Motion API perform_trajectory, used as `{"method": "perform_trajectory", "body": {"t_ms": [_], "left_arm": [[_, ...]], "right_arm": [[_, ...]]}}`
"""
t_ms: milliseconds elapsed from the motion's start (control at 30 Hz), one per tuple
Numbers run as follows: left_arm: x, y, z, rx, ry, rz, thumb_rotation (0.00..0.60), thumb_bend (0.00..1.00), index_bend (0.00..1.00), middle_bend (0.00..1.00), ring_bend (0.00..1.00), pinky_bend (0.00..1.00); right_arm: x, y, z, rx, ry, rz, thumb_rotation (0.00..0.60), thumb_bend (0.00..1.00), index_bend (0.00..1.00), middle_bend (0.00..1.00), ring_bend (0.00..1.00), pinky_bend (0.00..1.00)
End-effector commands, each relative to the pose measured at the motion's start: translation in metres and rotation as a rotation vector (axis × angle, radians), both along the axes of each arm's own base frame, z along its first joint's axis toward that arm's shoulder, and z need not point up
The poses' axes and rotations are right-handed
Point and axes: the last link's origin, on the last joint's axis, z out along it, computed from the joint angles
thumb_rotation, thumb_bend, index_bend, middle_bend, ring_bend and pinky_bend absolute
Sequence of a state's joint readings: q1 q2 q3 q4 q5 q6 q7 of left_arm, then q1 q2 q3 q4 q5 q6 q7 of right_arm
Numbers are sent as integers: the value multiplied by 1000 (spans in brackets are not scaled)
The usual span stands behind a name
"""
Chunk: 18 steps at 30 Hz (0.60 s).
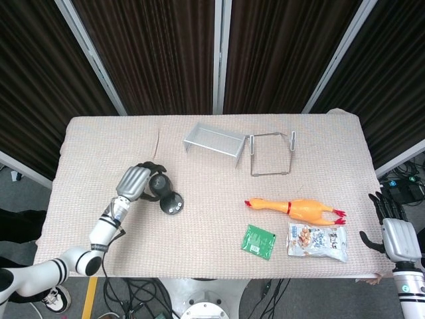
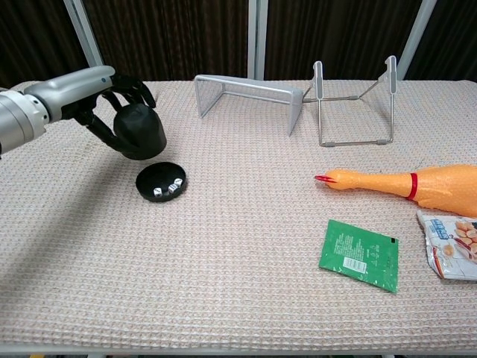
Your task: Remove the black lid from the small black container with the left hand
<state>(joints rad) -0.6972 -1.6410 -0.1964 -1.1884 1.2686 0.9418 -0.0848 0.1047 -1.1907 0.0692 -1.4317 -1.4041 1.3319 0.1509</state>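
Note:
My left hand [image 2: 112, 104] holds the domed black lid [image 2: 139, 131] raised off the table, up and to the left of the small black container [image 2: 162, 181]. The container is a shallow round dish that lies uncovered on the cloth, with small white pieces inside. In the head view the left hand [image 1: 136, 183] grips the lid [image 1: 158, 184] just left of the container [image 1: 172, 204]. My right hand [image 1: 392, 229] hangs beyond the table's right front corner with its fingers spread and nothing in it.
A metal rack [image 2: 250, 93] and a wire stand [image 2: 355, 104] stand at the back of the beige cloth-covered table [image 2: 238, 298]. A rubber chicken [image 2: 406, 183], a green packet [image 2: 359, 254] and a snack bag [image 2: 449, 253] lie at the right.

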Motion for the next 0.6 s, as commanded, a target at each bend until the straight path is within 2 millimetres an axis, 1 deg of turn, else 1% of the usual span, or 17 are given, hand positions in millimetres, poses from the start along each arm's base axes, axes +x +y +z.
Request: {"method": "perform_trajectory", "body": {"t_ms": [33, 67, 133, 200, 233, 400, 467, 600], "left_arm": [[-15, 15, 2, 19, 41, 55, 600, 206, 306, 414, 234, 306], [-19, 17, 1, 21, 54, 60, 600, 203, 300, 399, 224, 303], [-28, 20, -1, 28, 74, 75, 600, 183, 251, 270, 147, 272], [-34, 23, -3, 42, 75, 89, 600, 171, 208, 180, 99, 246], [-37, 24, -4, 42, 64, 102, 600, 167, 194, 167, 94, 237], [-44, 21, -4, 37, 56, 100, 600, 140, 172, 167, 84, 215], [-44, 20, -1, 40, 51, 90, 600, 135, 168, 167, 81, 208], [-44, 16, 12, 72, 33, 69, 600, 110, 168, 167, 81, 207]], "right_arm": [[0, 0, 0, 1, 1, -2, 600, 200, 0, 0, 0, 0], [0, 0, 0, 2, 1, -3, 600, 200, 0, 0, 0, 0], [-1, 0, -1, 5, -1, -6, 600, 199, 0, 0, 0, 0], [-1, 0, -1, 6, -1, -9, 600, 200, 0, 0, 0, 0], [-1, 0, -1, 7, -1, -9, 600, 200, 0, 0, 0, 0], [-2, 0, -1, 3, -3, -11, 600, 200, 0, 0, 0, 0], [-2, 0, 0, 0, -5, -13, 600, 200, 0, 0, 0, 0], [-3, 0, 3, -13, -8, -12, 600, 199, 0, 0, 0, 0]]}}
